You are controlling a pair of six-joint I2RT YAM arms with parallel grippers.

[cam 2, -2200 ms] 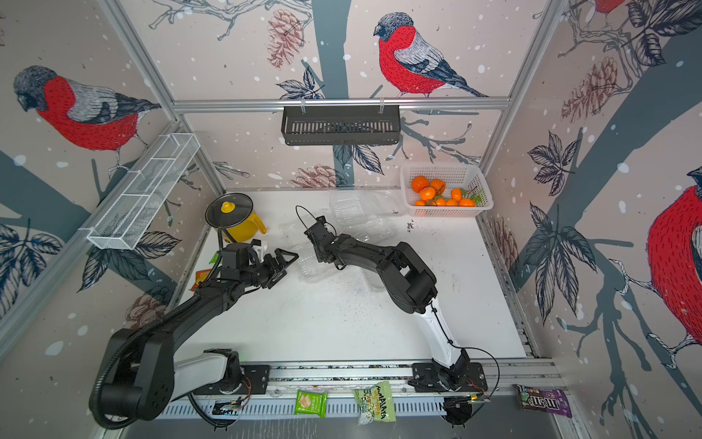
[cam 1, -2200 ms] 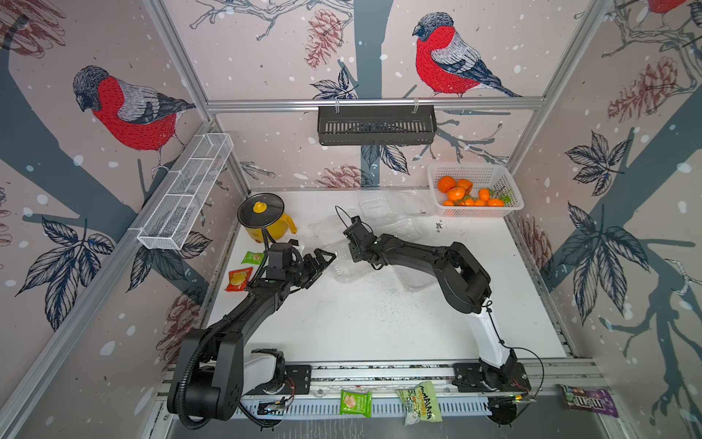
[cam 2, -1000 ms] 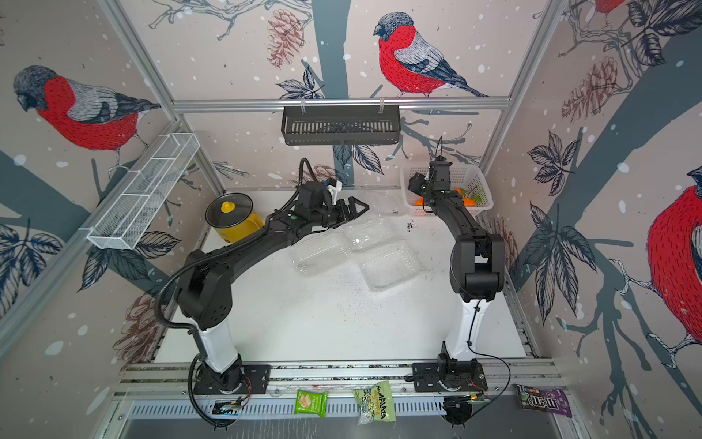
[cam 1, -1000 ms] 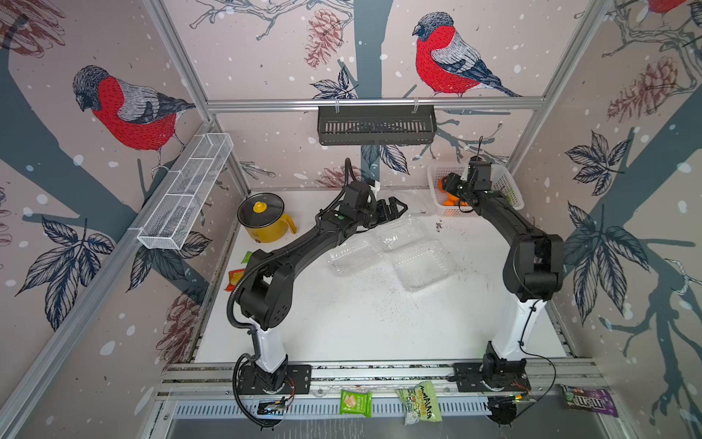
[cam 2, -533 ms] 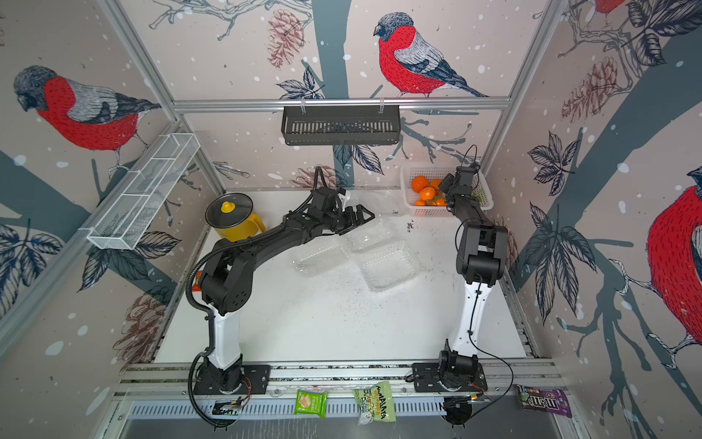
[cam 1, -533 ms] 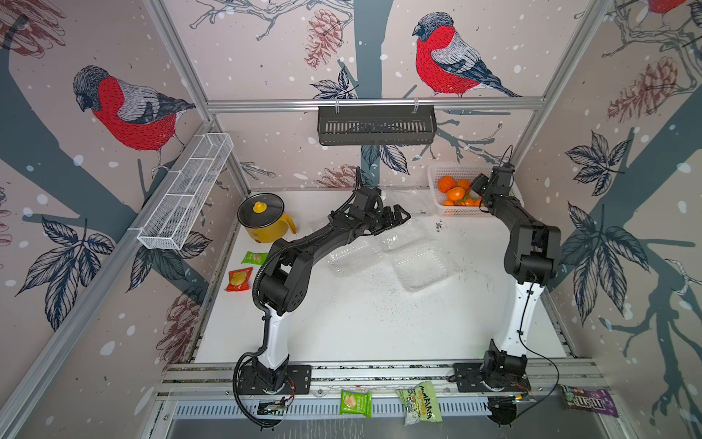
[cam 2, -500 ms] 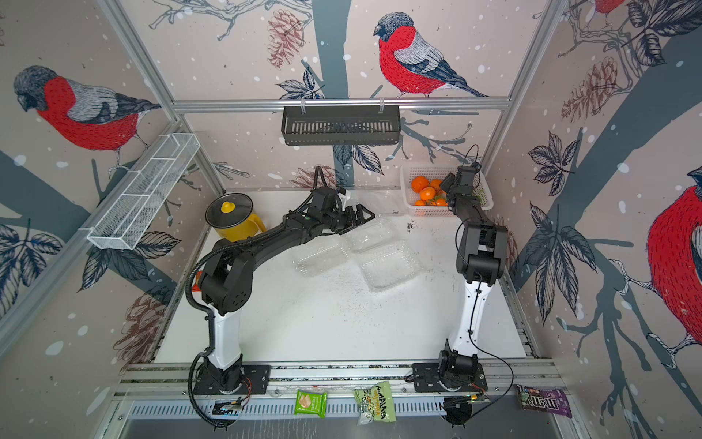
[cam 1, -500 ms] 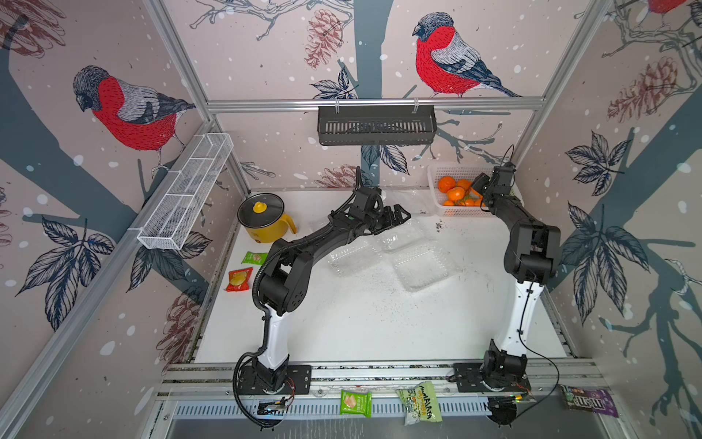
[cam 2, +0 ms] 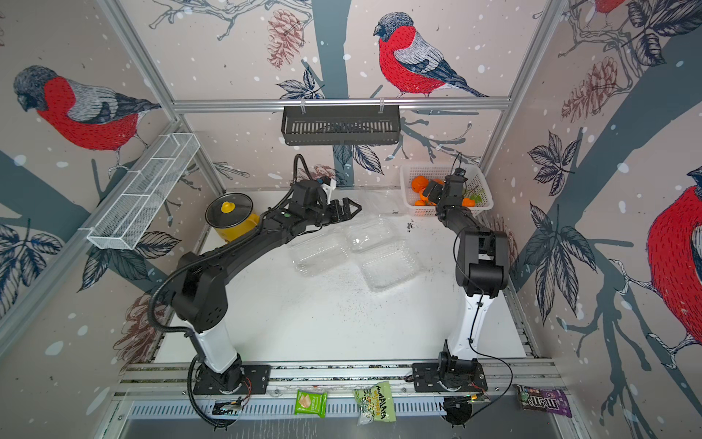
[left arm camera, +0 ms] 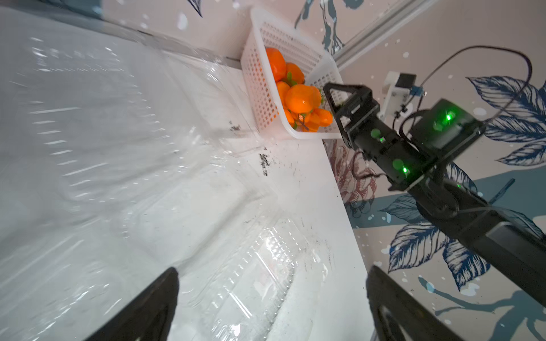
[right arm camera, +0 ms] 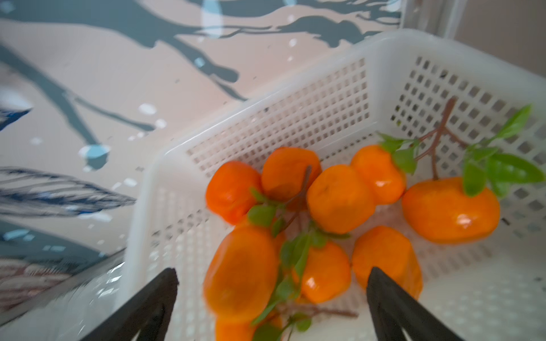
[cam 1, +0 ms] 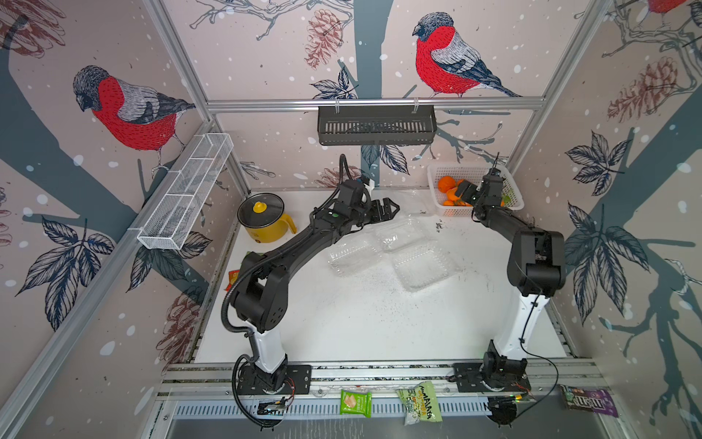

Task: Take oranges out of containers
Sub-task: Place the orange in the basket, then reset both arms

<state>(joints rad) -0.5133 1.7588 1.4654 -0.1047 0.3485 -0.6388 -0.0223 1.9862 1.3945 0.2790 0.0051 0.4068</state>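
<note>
Top views: the three containers [cam 1: 423, 266] lie close together mid-table [cam 1: 361, 323]. They are clear clamshells, and we see no orange colour inside any of them. The oranges [cam 1: 446, 184] sit in the white basket [cam 1: 471, 167] in the far right corner. The left gripper [cam 1: 387, 211] hovers above the table at the far side of the containers, jaws apart and holding nothing. The right gripper [cam 1: 468, 193] hangs over the basket above the fruit. We can't read its jaws from up here. The yellow pot [cam 1: 266, 220] is far left, untouched.

Left wrist view: the left gripper [left arm camera: 273, 271] has its fingers spread wide with nothing between them. An empty container [left arm camera: 254, 280] is below it, and another is off to the side. A faint clear plastic piece [left arm camera: 212, 97] lies just beside the basket [left arm camera: 260, 88], and we can't tell what it is. The oranges [left arm camera: 301, 99] are piled in the basket, with the right gripper [left arm camera: 339, 97] at its rim.

Right wrist view: the right gripper [right arm camera: 271, 271] is released, jaws wide and gripping nothing. About eight oranges [right arm camera: 339, 197] lie in the basket [right arm camera: 295, 118] below, some with stems and leaves. The nearest one is blurred.

Progress: we judge the task essentially done, since every orange we find is in the basket and none is in a container. All that seems left is pulling the arms back.
</note>
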